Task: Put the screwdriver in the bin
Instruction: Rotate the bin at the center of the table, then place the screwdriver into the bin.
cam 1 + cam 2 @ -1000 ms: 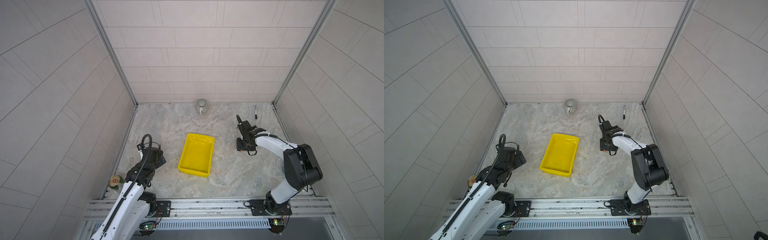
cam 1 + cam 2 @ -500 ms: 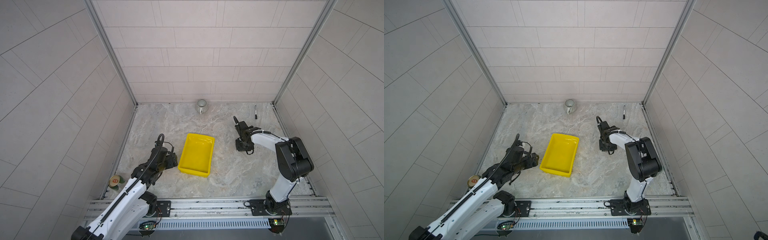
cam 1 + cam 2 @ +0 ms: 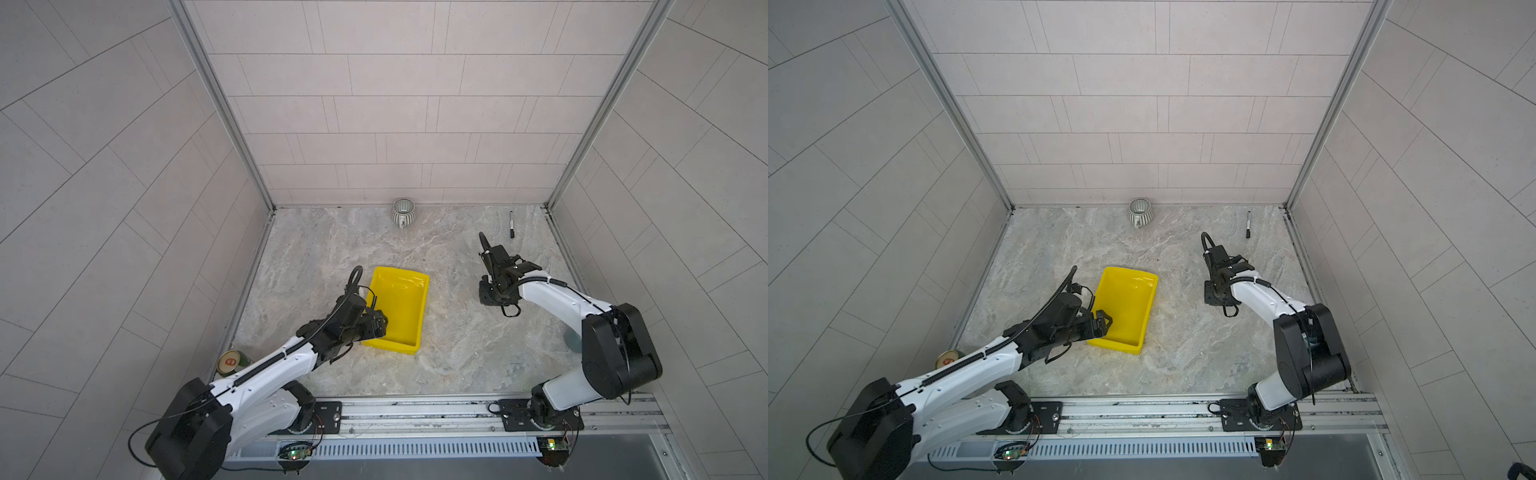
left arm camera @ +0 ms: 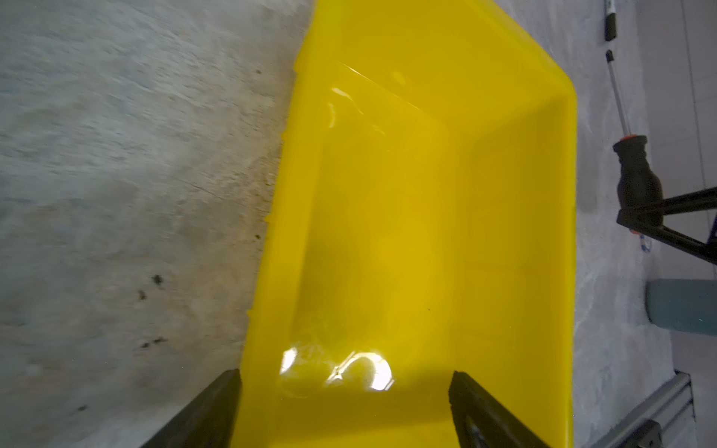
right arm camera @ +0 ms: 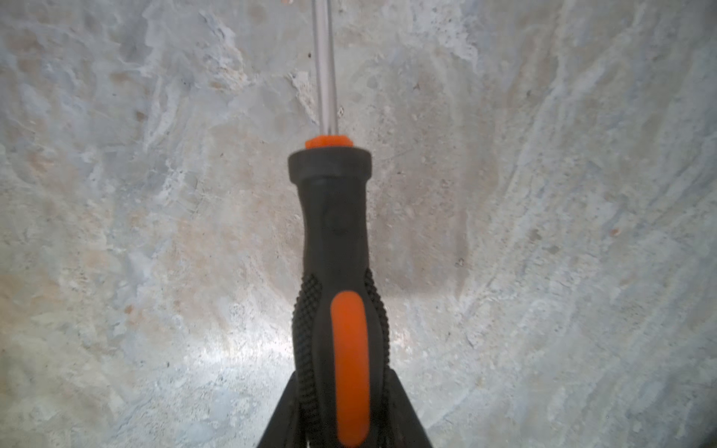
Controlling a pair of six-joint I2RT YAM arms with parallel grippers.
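The screwdriver [image 5: 335, 217] lies on the marble floor, black handle with orange inlay, thin shaft [image 5: 325, 58] pointing away. My right gripper [image 5: 343, 384] is shut on the rear of its handle. In both top views the right gripper [image 3: 490, 297] [image 3: 1214, 297] points down at the floor and hides the tool. The yellow bin [image 3: 399, 307] [image 3: 1127, 307] sits mid-floor, with nothing in it. My left gripper [image 4: 345, 384] [image 3: 376, 326] is open at the bin's near left side, one finger outside the wall and one over the inside. In the left wrist view the screwdriver [image 4: 636, 174] shows beyond the bin [image 4: 426, 194].
A black marker [image 3: 511, 224] [image 3: 1248, 224] lies at the back right near the wall. A ribbed cup [image 3: 403, 212] [image 3: 1140, 212] stands at the back middle. A can [image 3: 229, 361] stands by the left wall. Tiled walls enclose three sides.
The right gripper has closed on the screwdriver handle. The left arm has swung from the left side to the bin's near left rim.
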